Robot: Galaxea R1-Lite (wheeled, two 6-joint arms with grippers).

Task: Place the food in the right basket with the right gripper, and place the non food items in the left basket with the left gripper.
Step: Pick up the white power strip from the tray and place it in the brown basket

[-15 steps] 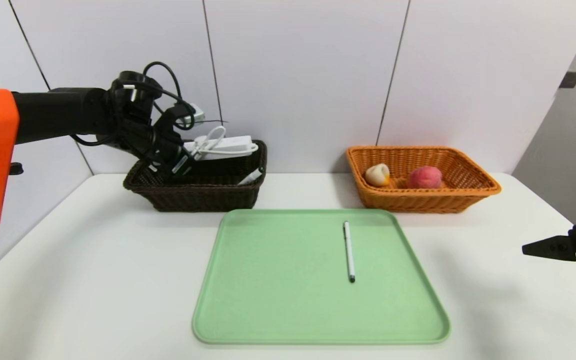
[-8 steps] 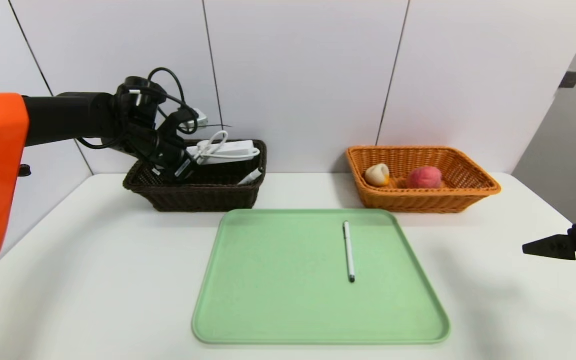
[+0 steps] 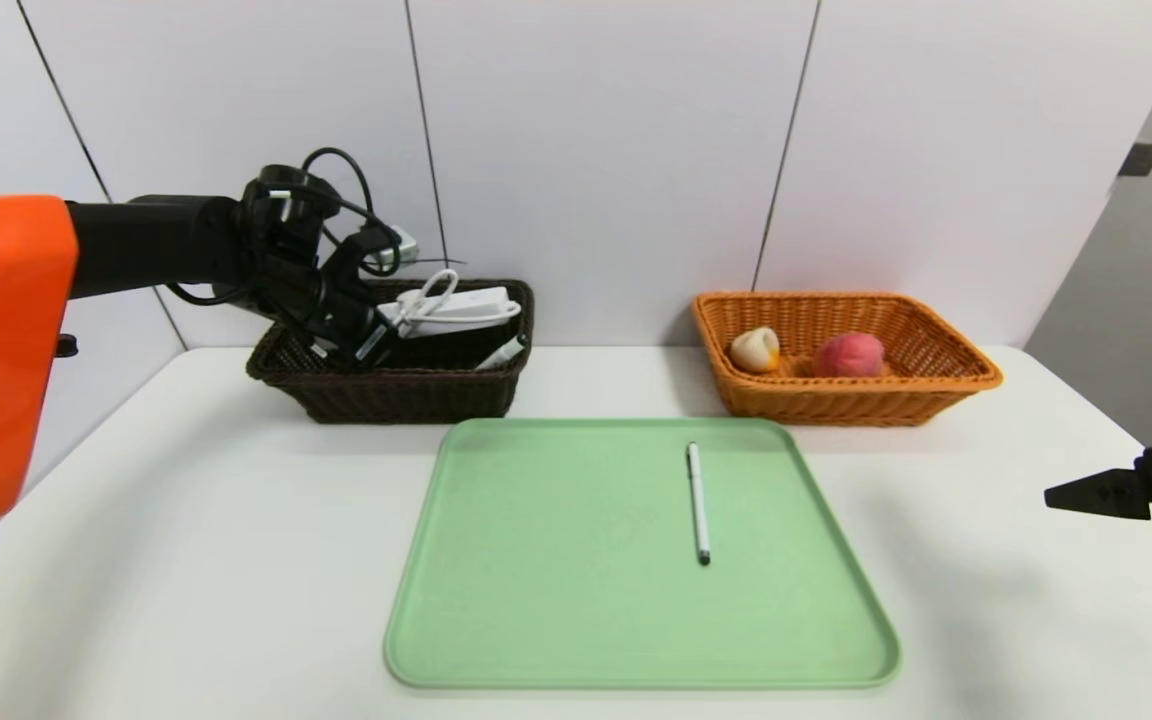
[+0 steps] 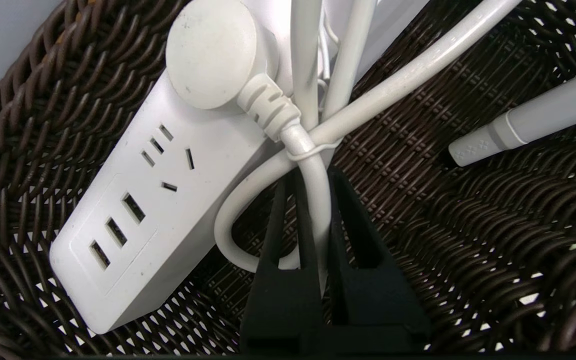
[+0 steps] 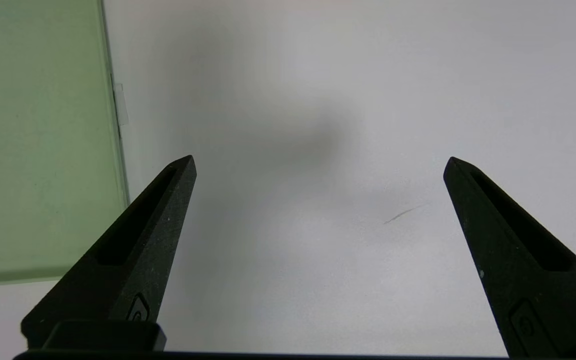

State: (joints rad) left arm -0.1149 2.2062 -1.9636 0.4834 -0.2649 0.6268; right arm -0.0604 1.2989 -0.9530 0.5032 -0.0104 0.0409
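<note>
My left gripper [image 3: 368, 344] [image 4: 312, 175] reaches into the dark brown left basket [image 3: 396, 397] [image 4: 468, 250] and is shut on the looped cord [image 4: 314, 205] of the white power strip [image 3: 456, 300] [image 4: 158, 200]. The strip leans on the basket's back rim. The thick white marker [image 3: 501, 353] [image 4: 533, 125] lies inside the same basket. The thin white pen [image 3: 698, 500] lies on the green tray [image 3: 556, 560]. The cream bun [image 3: 754, 350] and pink peach [image 3: 849, 354] sit in the orange-tan right basket [image 3: 836, 405]. My right gripper [image 3: 1051, 497] [image 5: 318, 160] hangs open at the table's right edge, holding nothing.
The green tray's edge [image 5: 33, 150] lies beside my right gripper, over the bare white table [image 5: 318, 250]. A white panelled wall stands close behind both baskets.
My left arm has sunk a little, bringing the power strip lower into the dark basket. The right arm has stayed still.
</note>
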